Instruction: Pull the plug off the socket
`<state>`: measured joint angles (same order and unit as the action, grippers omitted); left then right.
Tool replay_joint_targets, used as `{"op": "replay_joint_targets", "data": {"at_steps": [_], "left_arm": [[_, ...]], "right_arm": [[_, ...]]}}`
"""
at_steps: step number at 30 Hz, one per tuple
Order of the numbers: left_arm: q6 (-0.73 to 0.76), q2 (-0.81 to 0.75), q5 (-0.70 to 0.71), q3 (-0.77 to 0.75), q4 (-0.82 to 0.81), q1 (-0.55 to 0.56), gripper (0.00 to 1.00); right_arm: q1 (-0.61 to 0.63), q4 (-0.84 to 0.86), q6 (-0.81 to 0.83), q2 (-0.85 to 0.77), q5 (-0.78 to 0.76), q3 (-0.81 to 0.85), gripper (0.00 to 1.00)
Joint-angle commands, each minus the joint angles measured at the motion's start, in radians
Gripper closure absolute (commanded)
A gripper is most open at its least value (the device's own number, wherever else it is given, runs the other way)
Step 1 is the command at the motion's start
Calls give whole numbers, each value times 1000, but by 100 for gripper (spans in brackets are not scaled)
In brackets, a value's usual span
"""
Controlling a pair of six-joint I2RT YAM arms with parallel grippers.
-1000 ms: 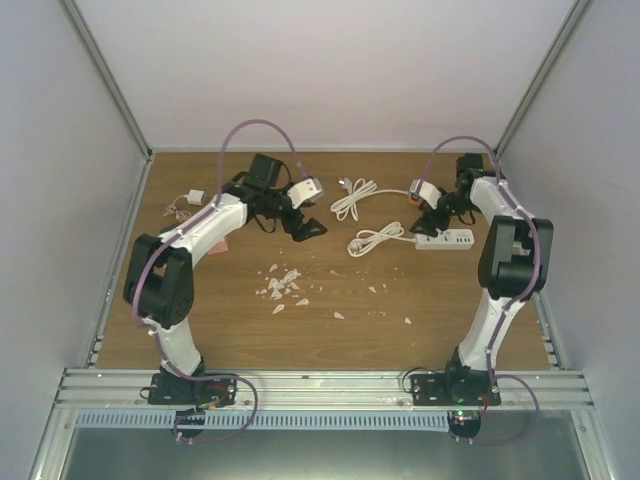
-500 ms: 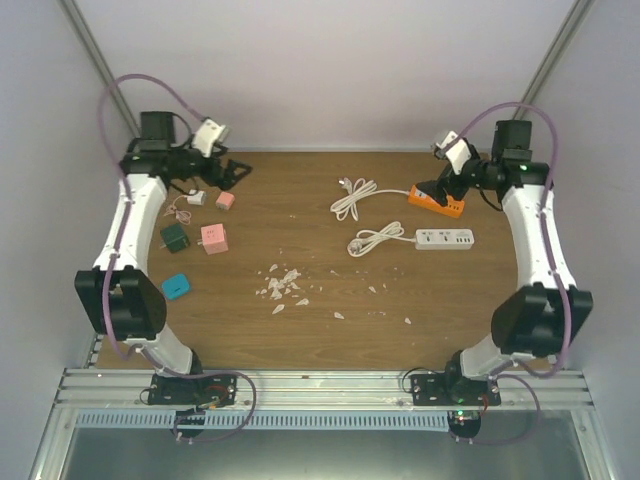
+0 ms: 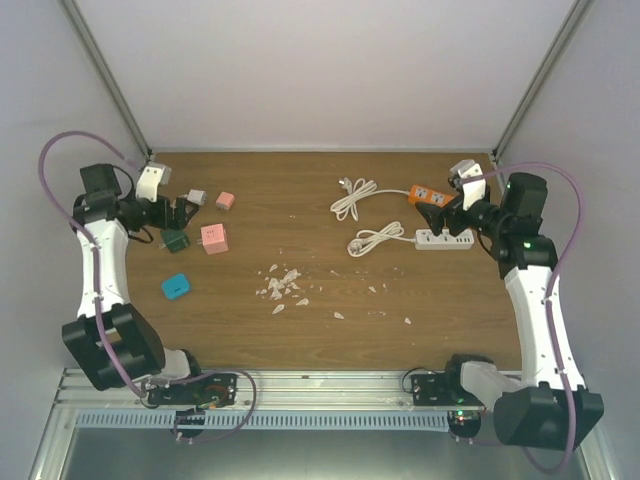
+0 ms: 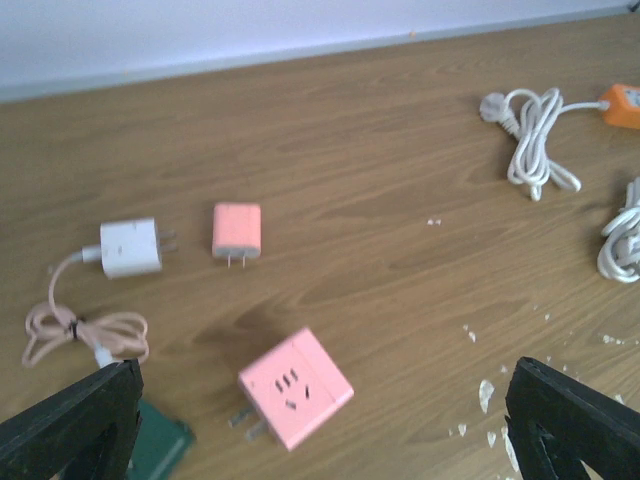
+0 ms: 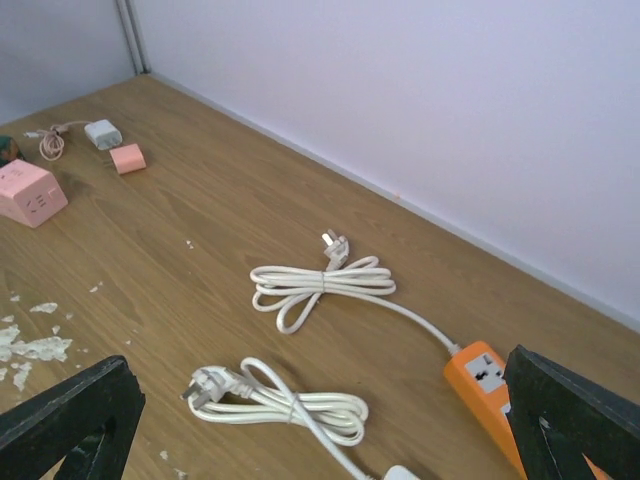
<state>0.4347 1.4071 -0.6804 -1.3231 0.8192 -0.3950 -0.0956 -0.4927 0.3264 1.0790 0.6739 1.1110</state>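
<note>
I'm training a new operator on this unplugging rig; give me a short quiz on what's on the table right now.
1. True or false: the orange power strip has its plug lying loose, in no socket.
2. Which lies right beside the white charger? A. small pink charger B. teal block C. white power strip
3. Are the jaws of the left gripper and right gripper open or shut?
Key: 1 true; 2 A; 3 both open, holding nothing.

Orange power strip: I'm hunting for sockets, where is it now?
In the top view the orange power strip lies far right on the table, just behind the white power strip, its coiled white cord to its left.
</note>
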Motion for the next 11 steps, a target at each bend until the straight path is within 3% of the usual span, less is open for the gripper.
{"op": "replay_joint_targets", "data": {"at_steps": [1,11], "left_arm": [[11,-88,9,87,-55,-13,1],[-36,-143,-5,178,-90,-13,1]], "right_arm": [[-5,90,-145,-57,-29,-64,0],[-9,118,-177,-99,-26,-163,0]]}}
